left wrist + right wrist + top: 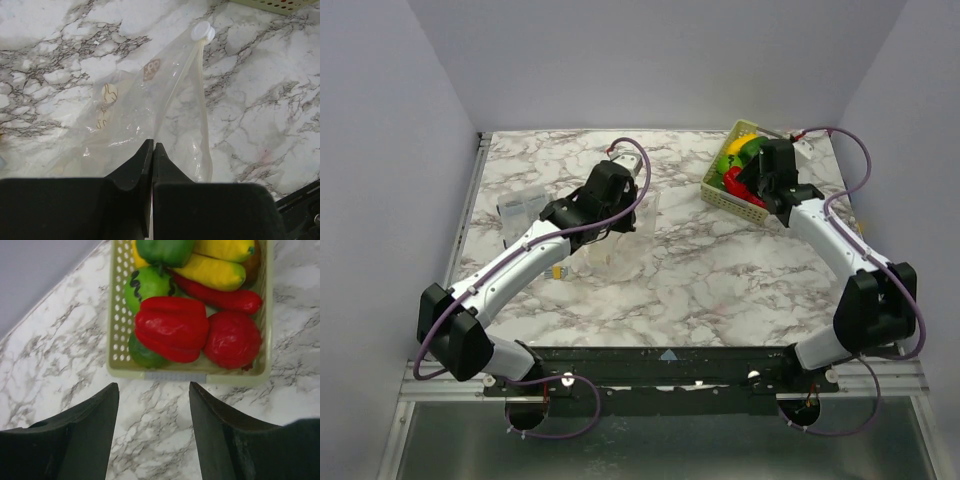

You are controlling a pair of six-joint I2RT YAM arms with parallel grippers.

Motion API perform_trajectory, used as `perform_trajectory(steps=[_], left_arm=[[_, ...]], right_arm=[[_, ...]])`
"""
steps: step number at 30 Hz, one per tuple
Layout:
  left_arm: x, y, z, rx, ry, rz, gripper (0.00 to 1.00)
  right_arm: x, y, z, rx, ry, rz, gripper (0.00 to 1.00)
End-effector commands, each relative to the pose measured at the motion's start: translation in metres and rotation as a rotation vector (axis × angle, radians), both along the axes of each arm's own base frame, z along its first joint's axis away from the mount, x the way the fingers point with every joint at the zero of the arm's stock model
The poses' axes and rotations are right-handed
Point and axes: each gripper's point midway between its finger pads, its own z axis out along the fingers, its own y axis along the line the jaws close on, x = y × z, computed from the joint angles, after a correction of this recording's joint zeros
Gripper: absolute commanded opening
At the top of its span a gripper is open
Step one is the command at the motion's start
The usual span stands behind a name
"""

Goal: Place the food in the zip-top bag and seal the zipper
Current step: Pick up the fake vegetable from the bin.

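Observation:
The zip-top bag [150, 95] hangs, clear, from my left gripper over the marble table, with nothing inside that I can see. Its zipper [202, 100] runs along the right edge up to a white slider [202, 32]. My left gripper [152, 146] is shut on the bag's near edge; in the top view the gripper [620, 220] sits over the bag [645, 212]. The food fills the pale-green basket [175, 376]: red pepper [172, 327], red round piece [232, 339], green pepper [165, 250], yellow banana [210, 270]. My right gripper [154, 390] is open and empty just short of the basket.
The basket [718, 195] stands at the back right, partly under my right gripper [765, 190]. A smaller clear packet [520, 210] lies at the left, and a small yellow bit [558, 270] lies beside the left arm. Walls close the left, back and right.

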Motion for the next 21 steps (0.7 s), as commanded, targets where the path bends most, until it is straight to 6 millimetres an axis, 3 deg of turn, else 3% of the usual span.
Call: perform_trajectory(steps=[1,3,11,15,21], left_arm=[[-0.005,-0.011,0.001,-0.022,0.045,-0.046,0.0],[-0.006,-0.013,-0.001,-0.023,0.056,-0.055,0.0],[-0.014,-0.026,-0.003,-0.063,0.109,-0.11,0.0],[-0.015,-0.028,-0.003,-0.074,0.116,-0.117,0.0],[-0.016,-0.03,-0.004,-0.077,0.121,-0.124,0.0]], right_arm=[[0.025,-0.019,-0.011,0.015,0.049,-0.028,0.62],[0.039,-0.025,-0.019,0.0,0.067,-0.022,0.65],[0.077,-0.008,-0.062,-0.187,0.178,0.268,0.84],[0.085,-0.013,-0.074,-0.289,0.226,0.331,0.86],[0.084,-0.028,-0.077,-0.476,0.258,0.384,0.87]])
